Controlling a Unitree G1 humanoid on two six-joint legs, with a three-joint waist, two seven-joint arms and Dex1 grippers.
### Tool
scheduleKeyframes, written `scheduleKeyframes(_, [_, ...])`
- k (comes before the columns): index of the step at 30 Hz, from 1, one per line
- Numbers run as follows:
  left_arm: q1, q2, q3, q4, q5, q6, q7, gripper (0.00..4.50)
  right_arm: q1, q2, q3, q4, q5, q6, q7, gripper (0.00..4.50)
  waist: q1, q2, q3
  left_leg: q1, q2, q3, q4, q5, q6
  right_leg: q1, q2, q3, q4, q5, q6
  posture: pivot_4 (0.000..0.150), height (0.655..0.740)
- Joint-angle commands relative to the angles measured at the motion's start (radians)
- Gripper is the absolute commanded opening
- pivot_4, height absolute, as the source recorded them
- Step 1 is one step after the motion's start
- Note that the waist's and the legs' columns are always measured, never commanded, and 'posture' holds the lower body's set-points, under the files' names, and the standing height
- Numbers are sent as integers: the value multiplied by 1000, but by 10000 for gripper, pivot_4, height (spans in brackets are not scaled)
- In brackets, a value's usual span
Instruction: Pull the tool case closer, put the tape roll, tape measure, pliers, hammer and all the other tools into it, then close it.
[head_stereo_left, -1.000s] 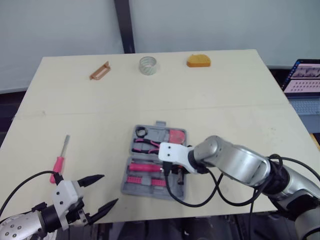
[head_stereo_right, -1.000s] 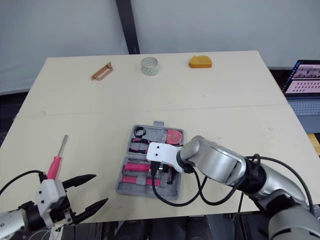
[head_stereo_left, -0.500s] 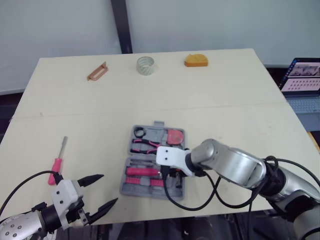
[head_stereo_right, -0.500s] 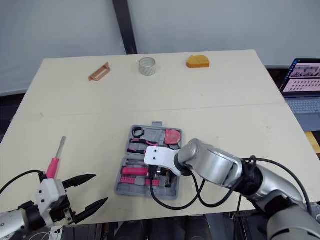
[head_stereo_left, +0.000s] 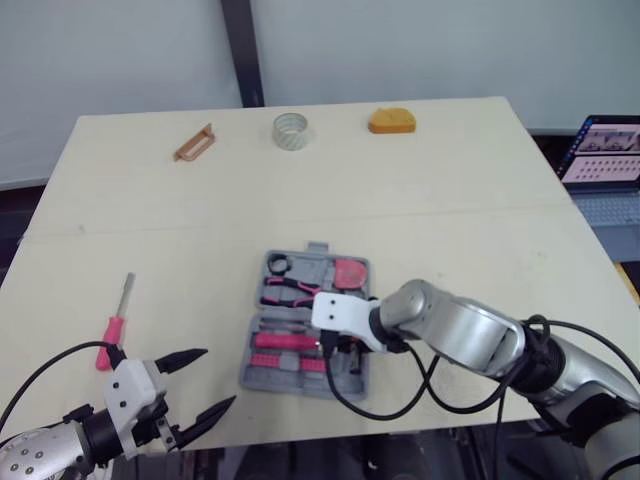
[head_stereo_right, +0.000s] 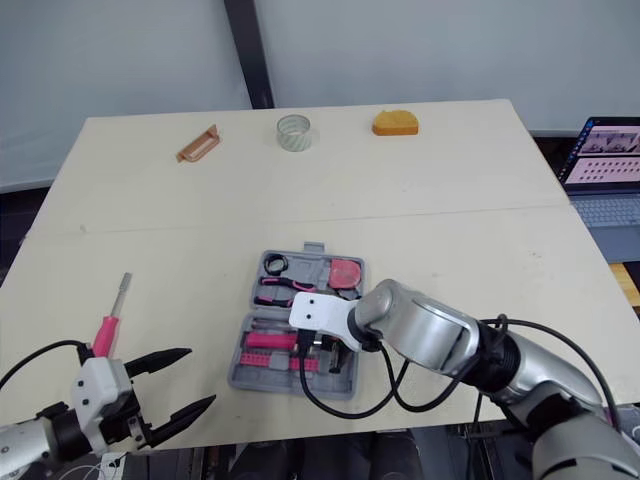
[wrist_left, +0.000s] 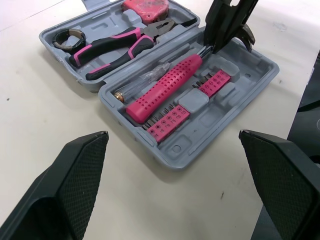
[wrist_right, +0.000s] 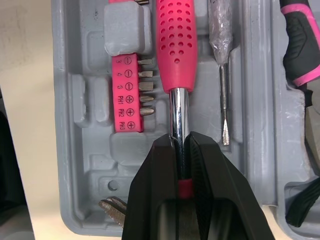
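Note:
The grey tool case (head_stereo_left: 262, 372) lies open near the table's front middle. In it are pink-handled pliers (wrist_left: 115, 45), a red tape measure (head_stereo_left: 350, 272), bit rows and the pink-handled hammer (wrist_right: 176, 45). My right gripper (wrist_right: 180, 139) is shut on the hammer's steel shaft, low over the case's front half. The left gripper (head_stereo_left: 218, 378) hangs open at the table's front left edge, with nothing in it. A pink screwdriver (head_stereo_left: 115, 325) lies on the table just beyond it. At the far edge are a tape roll (head_stereo_left: 291, 131) and an orange-yellow thing shaped like a bread slice.
A brown frame-like handle (head_stereo_left: 195, 143) lies at the far left of the table (head_stereo_left: 480, 230). A laptop (head_stereo_left: 603, 165) stands off the table's right side. A dark post (head_stereo_left: 236, 50) rises behind the far edge.
The camera has shifted slightly. My right wrist has sunk a little toward the case with the hammer. The left arm has not moved.

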Motion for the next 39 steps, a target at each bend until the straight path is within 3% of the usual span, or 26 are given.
scheduleKeyframes(1, [7,0,15,-23,-6,-8,3,45000,1,14,-4,-14,-12,-18,-11,686,0,0,0,0,0,0,0,0,0,0,0,0,0,0,0,1500,7400])
scheduleKeyframes(30, [-13,1,9,-7,-2,-12,2,45000,35,37,-9,5,-48,-39,-15,686,-1,0,0,0,0,0,0,0,0,0,0,0,1,0,0,1500,7400])
scheduleKeyframes(33, [-14,0,8,-8,-2,-11,3,45000,32,31,-30,-18,-29,-26,-2,12182,0,0,0,0,0,0,0,0,0,0,0,0,1,0,0,1500,7400])
scheduleKeyframes(39, [-15,-1,7,-3,-2,-12,2,45000,26,-14,-69,-65,6,-14,29,12182,0,-1,0,0,0,0,0,0,0,0,0,0,0,0,0,1500,7400])
